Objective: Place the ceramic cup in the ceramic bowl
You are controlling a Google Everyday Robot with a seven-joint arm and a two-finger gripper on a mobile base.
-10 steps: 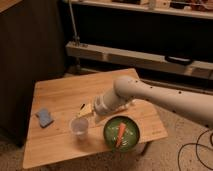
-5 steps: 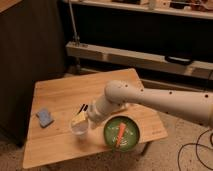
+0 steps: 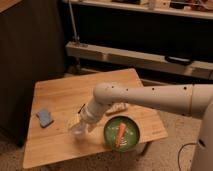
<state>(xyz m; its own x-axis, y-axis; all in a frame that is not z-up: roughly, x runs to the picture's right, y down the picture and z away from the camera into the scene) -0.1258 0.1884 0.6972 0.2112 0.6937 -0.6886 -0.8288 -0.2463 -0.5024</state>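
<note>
The gripper (image 3: 81, 125) is seen lowered over the near left part of the wooden table (image 3: 60, 95), at the end of the single arm, which is stretched in from three o'clock. Its jaws are set wide. Whether anything is clasped between them cannot be told.

The ceramic cup (image 3: 77, 132) is found directly at the gripper, just toward seven o'clock of it. It stands on the table with its long axis about upright, perhaps slightly tilted. Whether it is touched cannot be made out.

The ceramic bowl (image 3: 131, 139) lies at three o'clock from the gripper, near but apart from the cup, and an orange piece (image 3: 121, 131) is seen lying inside it. Once the cup is gripped, a short lift and a carry straight toward three o'clock would be called for.

A blue object (image 3: 44, 117) is seen at nine to ten o'clock, well apart. A pale item (image 3: 118, 107) lies beside the arm at two o'clock.
</note>
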